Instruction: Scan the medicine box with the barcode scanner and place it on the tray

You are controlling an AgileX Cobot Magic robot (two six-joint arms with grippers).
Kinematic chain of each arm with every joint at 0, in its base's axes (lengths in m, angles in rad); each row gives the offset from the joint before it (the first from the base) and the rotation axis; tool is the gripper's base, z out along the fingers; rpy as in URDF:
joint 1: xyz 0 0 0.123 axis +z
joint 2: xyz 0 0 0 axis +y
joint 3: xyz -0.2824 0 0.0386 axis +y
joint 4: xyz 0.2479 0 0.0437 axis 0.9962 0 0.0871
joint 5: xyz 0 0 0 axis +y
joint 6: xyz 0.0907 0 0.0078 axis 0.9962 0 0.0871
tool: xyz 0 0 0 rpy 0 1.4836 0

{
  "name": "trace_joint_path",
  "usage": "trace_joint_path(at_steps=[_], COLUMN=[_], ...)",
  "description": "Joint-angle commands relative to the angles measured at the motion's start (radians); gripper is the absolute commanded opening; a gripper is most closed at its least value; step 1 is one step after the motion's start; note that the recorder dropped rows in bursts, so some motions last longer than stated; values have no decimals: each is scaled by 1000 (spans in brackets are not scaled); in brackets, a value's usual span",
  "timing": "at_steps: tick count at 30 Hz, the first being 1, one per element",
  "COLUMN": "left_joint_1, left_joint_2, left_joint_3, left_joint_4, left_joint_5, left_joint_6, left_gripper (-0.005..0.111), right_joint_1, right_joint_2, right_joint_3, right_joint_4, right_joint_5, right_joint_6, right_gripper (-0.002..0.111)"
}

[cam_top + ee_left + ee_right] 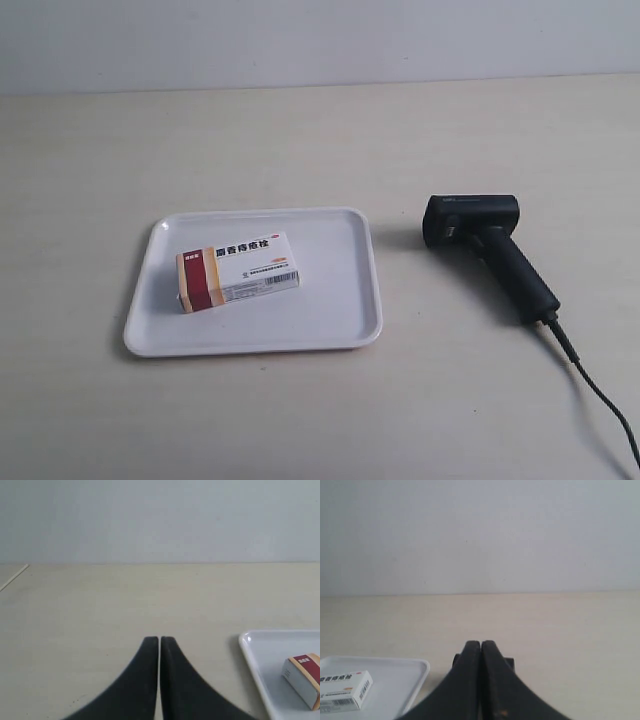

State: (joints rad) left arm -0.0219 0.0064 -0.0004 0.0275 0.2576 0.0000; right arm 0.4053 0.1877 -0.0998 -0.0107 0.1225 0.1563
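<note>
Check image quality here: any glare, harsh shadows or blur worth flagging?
Exterior view: even soft light, faint shadows beside the tray and barcode scanner, medicine box text slightly soft. Both wrist views: the left gripper and right gripper look dark, without detail.

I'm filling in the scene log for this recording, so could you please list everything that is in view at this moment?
medicine box: one, white with a dark red and orange band at one end, lying flat inside the tray.
tray: one, white, on the table, at the exterior view's left of the scanner.
barcode scanner: one, black, lying on its side on the table, apart from the tray.
cable: one, black, running from the scanner's handle to the picture's edge.
table: one, pale beige, under everything.
wall: one, pale grey, behind the table.
left gripper: one, black, shut, holding nothing.
right gripper: one, black, shut, holding nothing.
</note>
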Motion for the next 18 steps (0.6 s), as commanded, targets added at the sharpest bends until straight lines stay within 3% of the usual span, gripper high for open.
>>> trace_joint_path(at_steps=[1,13,18], left_joint_1=[2,2,2], left_joint_2=[-6,-6,-6], left_joint_3=[0,0,0], left_joint_4=[-6,-6,-6], left_joint_5=[0,0,0], left_joint_6=[0,0,0], left_gripper=[4,4,4], right_joint_1=[2,-1,-212], right_joint_2=[-23,-37,-128], right_joint_3=[80,100,100], right_joint_4=[-44,-41,19], right_joint_5=[-65,-20,-17], right_joint_6=[54,54,56], right_gripper=[0,0,0])
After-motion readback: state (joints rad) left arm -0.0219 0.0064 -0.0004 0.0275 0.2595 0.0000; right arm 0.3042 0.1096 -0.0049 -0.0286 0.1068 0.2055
